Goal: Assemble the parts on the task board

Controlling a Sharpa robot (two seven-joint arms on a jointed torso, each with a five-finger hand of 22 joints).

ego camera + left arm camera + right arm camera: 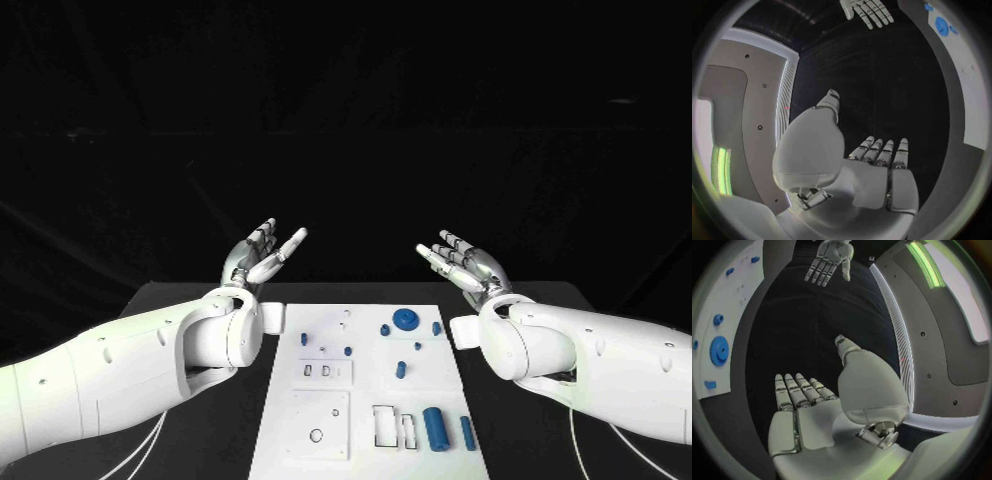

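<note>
Both hands are raised above the far end of the tabletop point(606, 300), palms turned up and toward each other, holding nothing. The left hand point(264, 255) has its fingers point(260, 240) straight and loosely apart, the thumb standing off to the side; the right hand point(464, 262) mirrors it, its fingers point(450, 250) extended and slightly fanned. In the left wrist view the left hand's own fingers point(882, 152) lie side by side, stretched out with small gaps, and the right hand point(866, 10) shows beyond their tips, likewise spread. The right wrist view gives the same picture reversed: fingers point(798, 390) out flat, the left hand point(829, 260) beyond them. The task board point(361, 420) lies on the tabletop below and behind the fingertips, between the two wrists, well apart from either hand. On it lie the blue parts: a round gear-like piece point(407, 320) nearest the fingers, several small pegs point(401, 369) in the middle, and two larger cylinders point(436, 429) at the board's near end, farthest from the fingers.
</note>
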